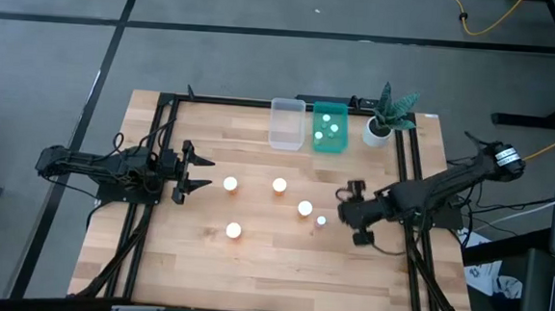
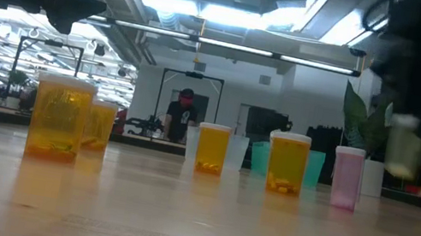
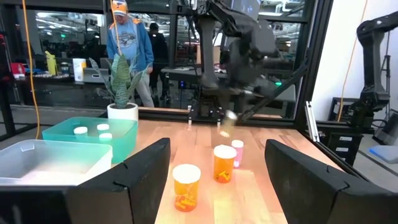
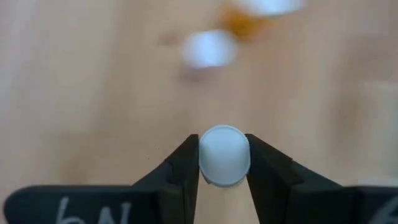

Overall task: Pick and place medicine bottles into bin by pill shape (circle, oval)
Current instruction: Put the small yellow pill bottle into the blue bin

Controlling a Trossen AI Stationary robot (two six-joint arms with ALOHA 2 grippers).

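The right gripper (image 4: 224, 163) is clamping a small white-capped bottle (image 4: 224, 155) between its fingers, lifted clear of the table (image 1: 252, 260) toward the right side; holding it by the cap edge from above is likely meant to let it drop upright into a bin. The left gripper (image 1: 197, 171) is waiting with fingers spread and nothing between them, at the table's left.

Four orange bottles are standing loose mid-table, well apart: (image 1: 229, 183); (image 1: 279, 186); (image 1: 305, 208); (image 1: 233, 231); a small pinkish bottle (image 1: 321, 221) is standing just beside the third.

At the far edge, the clear bin (image 1: 286, 124) is showing no contents; the teal bin (image 1: 330, 128), just right of it, is holding three white-capped bottles; the potted plant (image 1: 379, 129) is sitting beside that. Pill shapes cannot be read.
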